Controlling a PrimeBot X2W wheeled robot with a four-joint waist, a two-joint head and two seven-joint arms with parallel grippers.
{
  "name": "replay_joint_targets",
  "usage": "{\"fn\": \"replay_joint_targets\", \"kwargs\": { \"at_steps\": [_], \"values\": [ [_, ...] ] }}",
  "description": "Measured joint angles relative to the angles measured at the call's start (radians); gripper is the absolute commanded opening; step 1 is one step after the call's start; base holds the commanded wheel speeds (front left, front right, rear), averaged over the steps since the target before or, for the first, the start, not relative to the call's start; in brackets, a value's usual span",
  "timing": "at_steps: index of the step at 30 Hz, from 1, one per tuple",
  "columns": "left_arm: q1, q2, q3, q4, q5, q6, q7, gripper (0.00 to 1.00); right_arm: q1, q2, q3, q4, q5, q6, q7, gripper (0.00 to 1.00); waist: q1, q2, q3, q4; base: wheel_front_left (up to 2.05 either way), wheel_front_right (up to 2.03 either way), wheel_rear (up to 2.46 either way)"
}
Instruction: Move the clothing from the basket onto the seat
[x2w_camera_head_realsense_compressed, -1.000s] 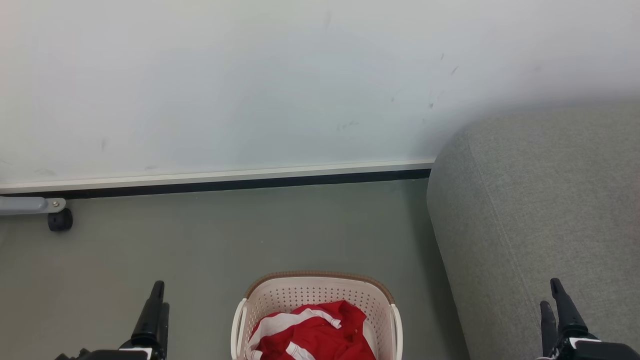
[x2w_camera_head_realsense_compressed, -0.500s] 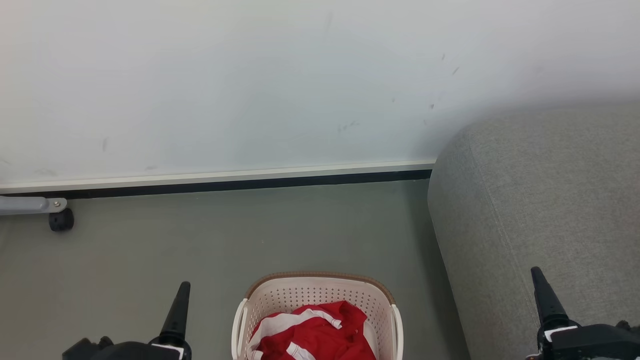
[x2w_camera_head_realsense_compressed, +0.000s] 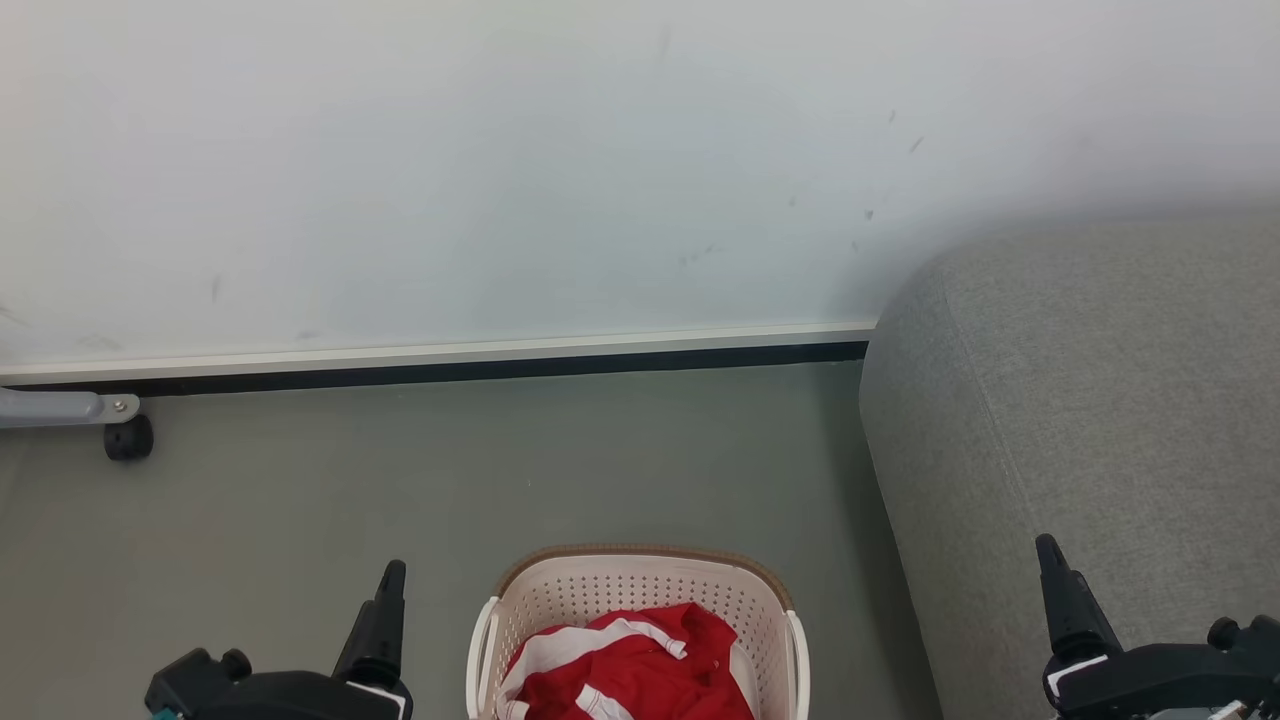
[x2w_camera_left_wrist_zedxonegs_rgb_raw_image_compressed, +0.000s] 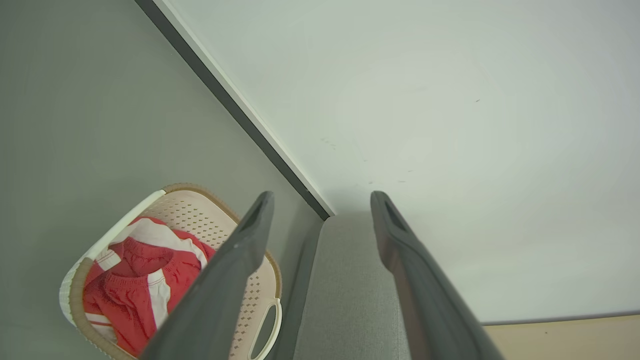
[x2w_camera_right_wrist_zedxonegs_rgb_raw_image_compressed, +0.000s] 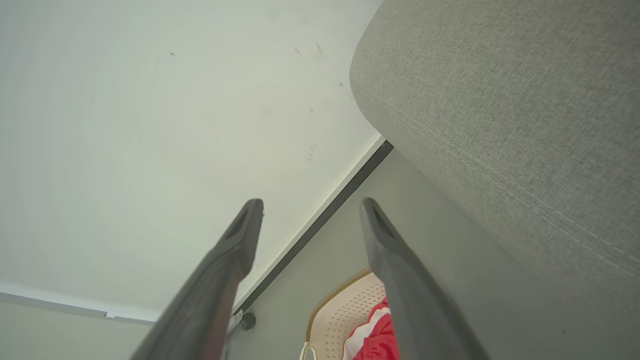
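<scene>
The cream perforated basket (x2w_camera_head_realsense_compressed: 640, 552) with a brown rim stands on the floor at the bottom centre of the head view. Crumpled red clothing (x2w_camera_head_realsense_compressed: 630, 670) with white stripes lies inside it. The grey seat (x2w_camera_head_realsense_compressed: 1080, 400) rises just to its right. My left gripper (x2w_camera_head_realsense_compressed: 393, 570) hangs left of the basket, turned edge-on. My right gripper (x2w_camera_head_realsense_compressed: 1048, 548) is in front of the seat's side. In the left wrist view the left gripper (x2w_camera_left_wrist_zedxonegs_rgb_raw_image_compressed: 320, 195) is open and empty, with basket (x2w_camera_left_wrist_zedxonegs_rgb_raw_image_compressed: 190, 187), clothing (x2w_camera_left_wrist_zedxonegs_rgb_raw_image_compressed: 130, 280) and seat (x2w_camera_left_wrist_zedxonegs_rgb_raw_image_compressed: 350, 280) beyond. The right gripper (x2w_camera_right_wrist_zedxonegs_rgb_raw_image_compressed: 310, 202) is open and empty beside the seat (x2w_camera_right_wrist_zedxonegs_rgb_raw_image_compressed: 500, 100), right of the basket (x2w_camera_right_wrist_zedxonegs_rgb_raw_image_compressed: 345, 305).
A pale wall with a dark baseboard (x2w_camera_head_realsense_compressed: 450, 368) runs behind the basket. A grey leg on a black caster wheel (x2w_camera_head_realsense_compressed: 128, 437) stands at the far left by the wall. Grey-green floor (x2w_camera_head_realsense_compressed: 500, 470) stretches between wall and basket.
My left gripper has moved right, closer to the basket, and rolled edge-on. My right gripper has shifted left and rolled too. Basket and clothing have stayed put.
</scene>
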Motion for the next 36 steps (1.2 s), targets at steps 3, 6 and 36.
{"fn": "replay_joint_targets", "kwargs": {
  "at_steps": [3, 6, 36],
  "values": [
    [0.000, 0.004, -0.014, 0.001, 0.042, 0.007, -0.009, 1.00, 0.001, -0.001, 0.012, -0.003, -0.050, -0.009, -0.013, 1.00, 0.0000, 0.0000, -0.001, 0.001, 0.00, 0.00, 0.00],
    [0.000, 0.007, -0.028, 0.001, 0.070, 0.016, -0.018, 1.00, 0.003, -0.002, 0.026, -0.009, -0.095, -0.016, -0.025, 1.00, 0.0000, 0.0000, -0.002, 0.002, 0.00, 0.00, 0.00],
    [-0.003, 0.044, -0.133, 0.002, 0.416, 0.083, -0.124, 1.00, 0.020, -0.051, 0.151, -0.061, -0.506, -0.086, -0.131, 1.00, 0.0000, 0.0000, -0.006, 0.023, 0.00, 0.00, 0.00]
  ]
}}
